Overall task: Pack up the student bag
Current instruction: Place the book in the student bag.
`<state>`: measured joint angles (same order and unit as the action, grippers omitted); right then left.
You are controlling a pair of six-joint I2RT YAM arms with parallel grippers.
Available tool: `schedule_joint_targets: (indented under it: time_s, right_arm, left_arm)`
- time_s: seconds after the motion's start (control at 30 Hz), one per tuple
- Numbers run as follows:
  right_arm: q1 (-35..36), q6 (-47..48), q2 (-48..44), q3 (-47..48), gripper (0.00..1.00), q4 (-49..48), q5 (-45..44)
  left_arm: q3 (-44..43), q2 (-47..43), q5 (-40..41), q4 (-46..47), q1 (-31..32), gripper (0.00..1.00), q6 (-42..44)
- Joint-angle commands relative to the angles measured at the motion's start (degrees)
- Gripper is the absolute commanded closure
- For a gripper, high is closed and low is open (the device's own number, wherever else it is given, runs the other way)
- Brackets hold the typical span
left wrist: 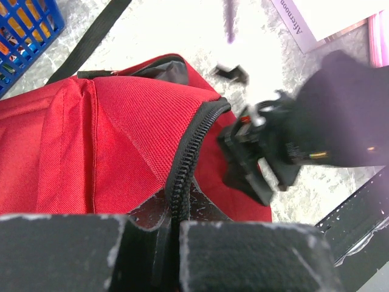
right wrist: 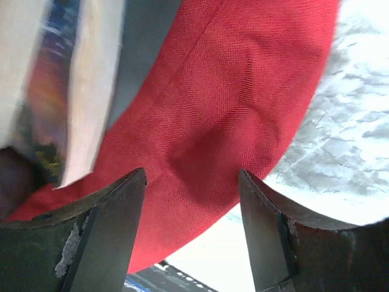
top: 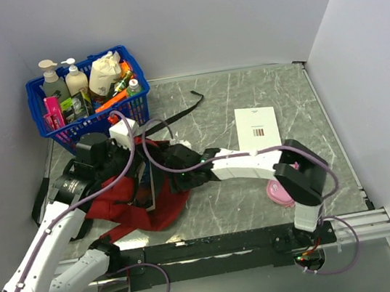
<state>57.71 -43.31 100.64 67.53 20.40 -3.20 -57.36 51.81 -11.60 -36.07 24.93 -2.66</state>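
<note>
One dark red student bag (top: 162, 213), slumped left of centre in the top view, opening turned toward the right arm. Above it, upper left: blue basket (top: 36, 103) packed with bottles. Right of centre: white sheet (top: 257, 128), flat on the table. Left gripper (left wrist: 173, 222), bottom of its wrist view: pinched narrow on the bag's black zipper edge. Right gripper (right wrist: 191, 182): spread wide over red fabric, gripping nothing.

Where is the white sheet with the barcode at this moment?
In the top view the sheet lies flat on the table, right of centre, just beyond the right arm and well right of the basket.
</note>
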Motion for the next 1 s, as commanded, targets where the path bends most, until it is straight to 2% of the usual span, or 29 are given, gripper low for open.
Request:
schedule_joint_targets:
  time_s: [0.0, 0.1, 0.13, 0.23, 0.33, 0.37, 0.4, 0.43, 0.5, 0.53, 0.57, 0.6, 0.7, 0.77, 0.8, 0.97]
  right_arm:
    - [0.3, 3.8, 6.8, 5.1, 0.35, 4.8, 0.7]
    - [-1.5, 3.6, 5.5, 2.5, 0.54, 2.5, 0.3]
    - [-2.2, 3.0, 4.2, -1.4, 0.71, 1.3, 0.6]
    - [-5.0, 0.9, -2.3, -9.1, 1.00, -2.6, 1.1]
    - [-6.1, 0.7, -10.3, -16.0, 1.00, -5.5, -0.3]
    - [-6.5, 0.9, -15.2, -17.4, 1.00, -6.3, -1.2]
    - [-7.0, 1.5, -17.7, -19.3, 0.95, -6.9, -2.3]
    - [-7.9, 1.8, -19.8, -19.6, 0.84, -6.5, -5.0]
    - [-14.4, 3.0, -22.6, -19.0, 0.68, -5.6, -4.1]
    - [-17.3, 3.6, -22.8, -17.4, 0.53, -3.5, -1.9]
    - [-23.6, 4.6, -22.8, -16.4, 0.51, -2.5, -1.3]
    - [-26.3, 5.8, -23.0, -15.2, 0.50, -2.2, -0.8]
    - [-38.1, 8.7, -23.7, -13.2, 0.38, -0.1, -1.3]
    - [-43.8, 9.6, -23.6, -12.7, 0.34, 1.1, -1.3]
    - [-49.0, 10.0, -23.1, -12.2, 0.32, 1.5, -1.5]
    - [-57.4, 12.3, -18.2, -10.5, 0.34, 2.4, -4.8]
  left_arm:
    - [-0.4, -1.9, -2.9, 5.8, -0.3, 0.99, -1.2]
    - [0.3, -2.7, -2.9, 4.6, -0.3, 0.99, -0.6]
    - [0.7, -2.7, -3.1, 3.6, -0.3, 0.99, -0.4]
    - [2.6, -2.7, -1.9, 1.7, 1.3, 0.99, 1.2]
    - [4.0, -2.2, -0.1, 1.4, 4.2, 0.99, 4.7]
    - [4.7, -2.0, -0.4, 1.5, 4.8, 0.99, 4.9]
    - [5.2, -1.9, -0.7, 1.8, 5.0, 0.99, 4.9]
    - [5.5, -1.7, -0.8, 2.1, 5.6, 0.99, 4.7]
    - [6.6, -1.1, -0.5, 3.5, 6.8, 0.99, 4.1]
    - [7.2, -1.1, -0.5, 4.0, 7.0, 0.99, 3.7]
    - [7.3, -1.1, -0.6, 4.6, 7.1, 0.99, 3.6]
    - [7.4, -1.4, -0.7, 4.7, 7.1, 0.99, 3.6]
    - [7.2, -1.8, -0.3, 4.7, 7.1, 0.99, 4.1]
    - [7.0, -2.2, 0.1, 4.9, 7.1, 0.99, 4.6]
    - [7.0, -2.2, 0.1, 5.3, 7.0, 0.99, 4.6]
    - [6.5, -2.9, 0.0, 5.9, 7.0, 0.99, 4.6]
